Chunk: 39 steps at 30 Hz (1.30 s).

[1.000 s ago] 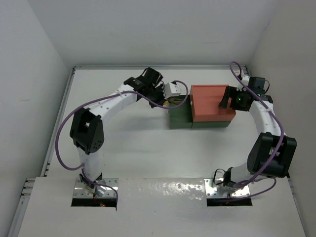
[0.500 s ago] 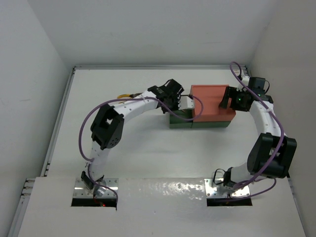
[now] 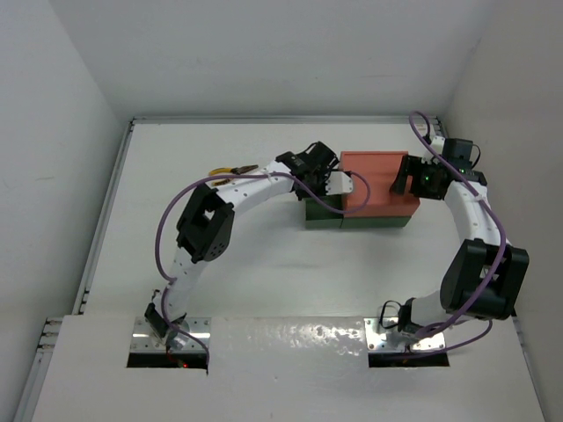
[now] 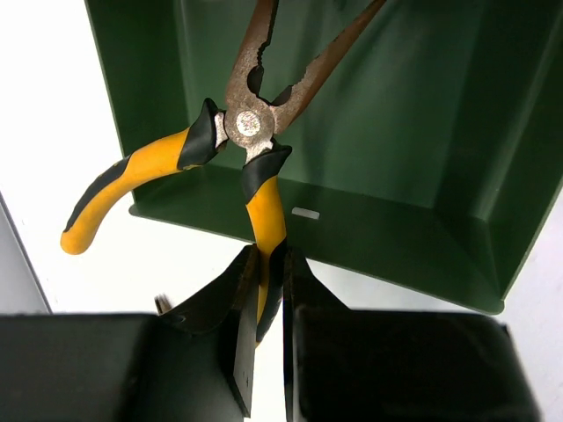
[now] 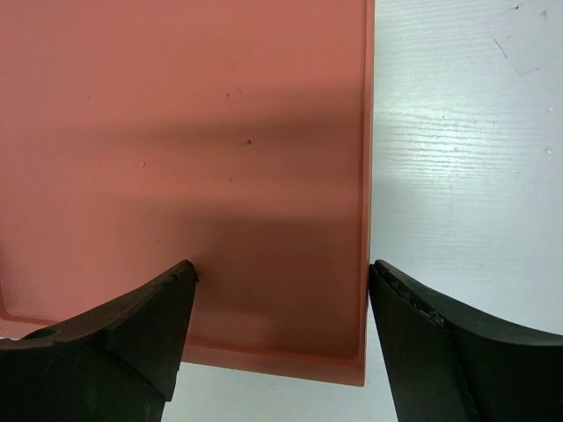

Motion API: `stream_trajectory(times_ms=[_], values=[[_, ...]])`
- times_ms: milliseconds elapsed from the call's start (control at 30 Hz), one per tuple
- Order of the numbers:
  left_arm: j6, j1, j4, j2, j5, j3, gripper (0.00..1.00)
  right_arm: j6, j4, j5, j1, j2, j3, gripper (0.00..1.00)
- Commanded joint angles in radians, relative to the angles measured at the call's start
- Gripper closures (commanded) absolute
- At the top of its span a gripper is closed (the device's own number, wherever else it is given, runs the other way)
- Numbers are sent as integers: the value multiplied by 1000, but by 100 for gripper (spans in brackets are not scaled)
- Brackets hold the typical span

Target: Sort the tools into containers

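Over glossy green tray [image 4: 396, 132], yellow-handled pliers [image 4: 249, 123]

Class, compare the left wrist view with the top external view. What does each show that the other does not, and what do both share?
Only the left wrist view shows the left pincer shut on one yellow handle of the held pliers, whose dark jaws are spread over the bare floor of the green tray.

Only the top external view shows a second pliers lying on the table, the salmon tray and the right arm.

Both show the green tray with the left pincer at it.
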Motion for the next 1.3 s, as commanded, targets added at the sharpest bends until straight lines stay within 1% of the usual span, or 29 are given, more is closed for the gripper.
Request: stream_trajectory(times_ms=[0,333,500,633,667,733,800,867,900,933,967,1033,1133,1200,1267], values=[[-14,-22,42,13,80,54,100,-7,-54,-9,5,-15,-28,23],[-9,-22,71,24,187,57,100,-10,-54,-10,6,-35,-33,23],[-40,-23,89,32,231,69,100,-12,-57,-12,5,-29,-31,23],[-63,-22,105,24,256,82,97,-15,-54,-10,5,-26,-34,23],[-71,-23,108,23,274,86,92,-12,-53,-10,6,-24,-34,23],[-86,-22,115,26,311,102,88,-13,-53,-10,6,-18,-34,23],[-106,-23,115,24,348,111,88,-13,-54,-10,6,-17,-36,23],[-135,-23,123,26,407,115,83,-12,-54,-9,5,-20,-36,23],[-144,-22,134,26,424,119,79,-15,-53,-7,5,-18,-36,23],[-154,-23,140,27,444,122,66,-13,-54,-7,5,-18,-34,23],[-181,-23,149,27,447,123,57,-15,-54,-7,6,-18,-33,23],[-196,-23,160,29,426,138,43,-18,-60,-7,5,-18,-31,23],[-227,-20,146,24,371,181,41,-20,-62,-2,5,-23,-34,23],[-252,-11,135,9,352,236,41,-20,-56,-4,6,-26,-40,23],[-319,15,154,-26,363,281,40,-20,-54,-4,6,-24,-44,23]])
